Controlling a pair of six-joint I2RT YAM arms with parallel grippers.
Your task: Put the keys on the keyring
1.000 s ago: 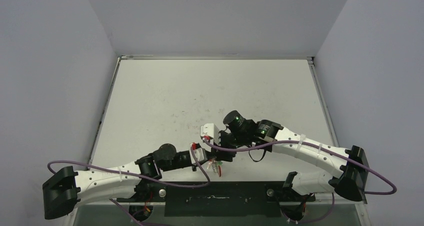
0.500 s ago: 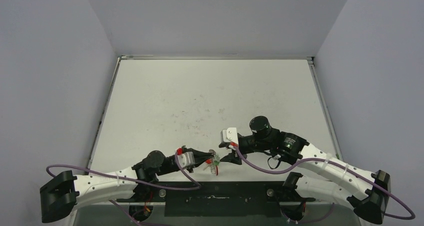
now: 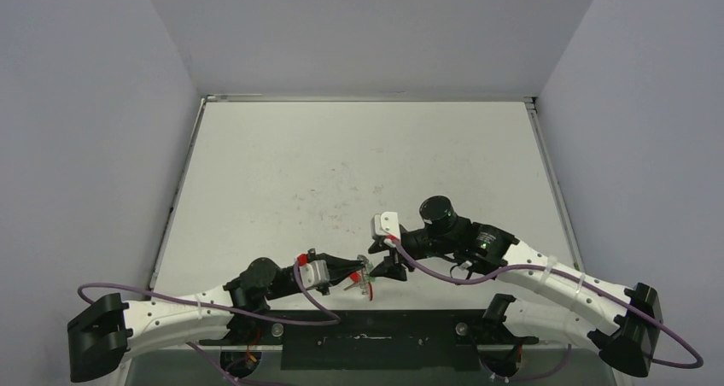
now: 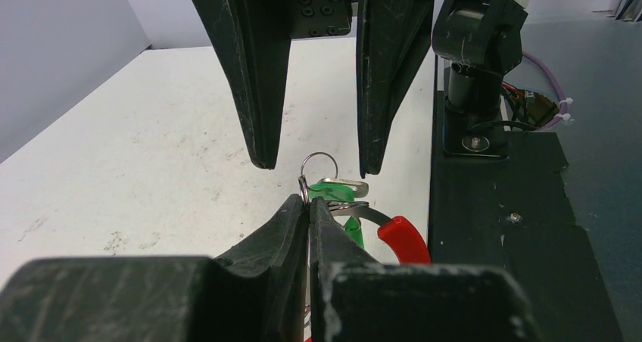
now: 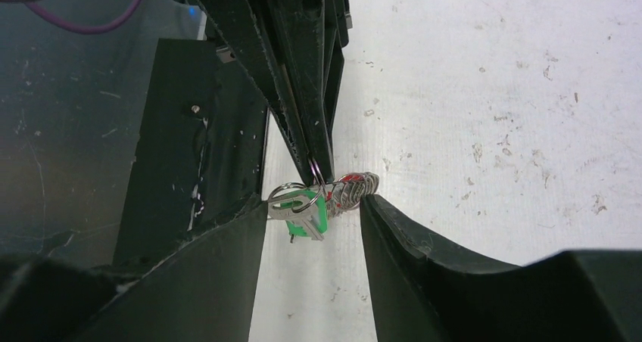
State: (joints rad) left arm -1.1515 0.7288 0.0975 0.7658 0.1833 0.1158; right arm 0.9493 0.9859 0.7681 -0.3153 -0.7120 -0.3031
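White tabletop, scuffed and speckled, fills the work area; a black base plate lies along its near edge and carries my two arms. Both arms reach inward and meet low over the near middle of the table, just beyond the plate.

My left gripper has its jaws pressed together. A thin metal wire is pinched at the tips; it appears to belong to the keyring, which is therefore held above the table rather than lying on it. Its glossy red sleeve curves out to one side of my fingertips, and the right wrist view shows a silvery coiled stretch beside the red.

My right gripper faces the left one with its jaws parted, one finger on either side of the hanging bunch, gripping nothing.

The keys hang at the left fingertips with their green heads together, against the keyring. A small split ring stands just above them, between the right fingers.
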